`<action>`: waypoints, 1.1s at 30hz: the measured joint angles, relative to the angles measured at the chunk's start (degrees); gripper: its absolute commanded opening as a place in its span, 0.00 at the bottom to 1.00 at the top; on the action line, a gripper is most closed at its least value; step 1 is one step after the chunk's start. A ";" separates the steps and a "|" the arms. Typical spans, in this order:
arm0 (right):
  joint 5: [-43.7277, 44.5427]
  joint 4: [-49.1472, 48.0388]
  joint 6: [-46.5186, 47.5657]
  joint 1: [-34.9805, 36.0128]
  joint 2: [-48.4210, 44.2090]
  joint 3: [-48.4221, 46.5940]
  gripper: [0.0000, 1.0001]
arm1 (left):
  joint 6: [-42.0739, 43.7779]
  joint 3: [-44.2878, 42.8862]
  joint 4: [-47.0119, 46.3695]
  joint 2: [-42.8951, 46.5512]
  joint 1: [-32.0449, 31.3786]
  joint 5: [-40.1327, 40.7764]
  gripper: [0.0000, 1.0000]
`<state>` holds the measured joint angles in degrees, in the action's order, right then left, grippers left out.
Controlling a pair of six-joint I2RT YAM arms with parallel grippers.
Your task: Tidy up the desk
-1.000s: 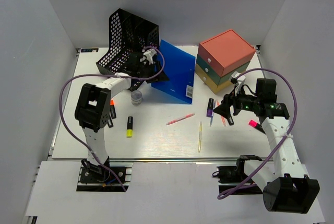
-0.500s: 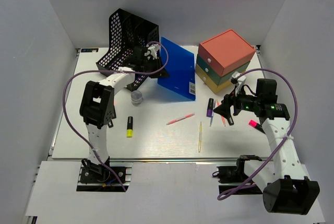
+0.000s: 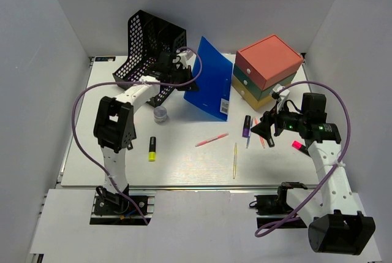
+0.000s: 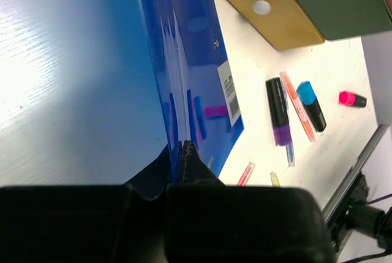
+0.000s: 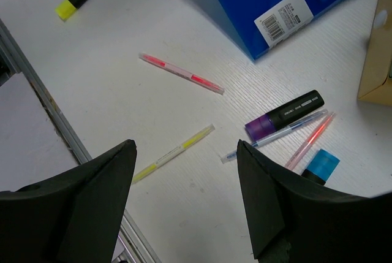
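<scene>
We saw the desk (image 3: 184, 168), a broad white top, filling the space between the grey walls, with both arms reaching over it from its near edge. The left gripper (image 4: 184, 151) was pinched shut on the rim of a blue folder (image 3: 211, 85), which stood tilted on its lower edge near the middle of the far edge. A black mesh tray (image 3: 147, 39) leaned just beside the folder at the far left corner, and a stack of drawers (image 3: 267, 60) sat at the far right corner. The right gripper (image 5: 185, 146) hung above the desk towards the right edge with its jaws spread wide and nothing between them. Below it lay a purple marker (image 5: 285, 116) touching a thin blue pen (image 5: 275, 135), with a yellow pen (image 5: 174, 152) and a pink pen (image 5: 181, 73) close by. Towards the left edge a yellow highlighter (image 3: 152, 149) lay near other markers, and a small jar (image 3: 160, 114) stood near the tray. A pink highlighter (image 3: 299, 146) lay close to the right edge.
</scene>
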<state>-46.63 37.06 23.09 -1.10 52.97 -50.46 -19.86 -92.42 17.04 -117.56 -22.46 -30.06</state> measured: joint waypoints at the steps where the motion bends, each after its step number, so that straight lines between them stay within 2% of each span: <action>1: -0.02 0.00 0.00 0.00 -0.07 0.00 0.72 | 0.76 0.00 0.57 0.81 -0.37 0.31 0.00; 8: -0.02 0.00 0.00 0.00 -0.28 0.00 0.72 | 6.51 0.04 4.63 8.85 -2.38 4.66 0.00; 17: -0.31 0.00 0.17 0.00 -1.03 0.02 0.72 | 9.57 2.84 4.24 21.11 -2.12 9.01 0.00; 27: -1.11 0.02 0.72 0.00 -1.62 0.50 0.72 | 12.13 6.97 -1.81 33.73 -0.83 12.52 0.00; 33: -1.40 0.00 1.33 0.00 -1.62 0.50 0.72 | 12.59 9.01 -10.16 39.47 1.49 16.63 0.00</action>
<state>-48.03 37.06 24.43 -1.10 51.35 -49.95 -7.27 -83.42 6.87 -78.08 -20.97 -13.43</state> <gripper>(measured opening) 0.722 0.056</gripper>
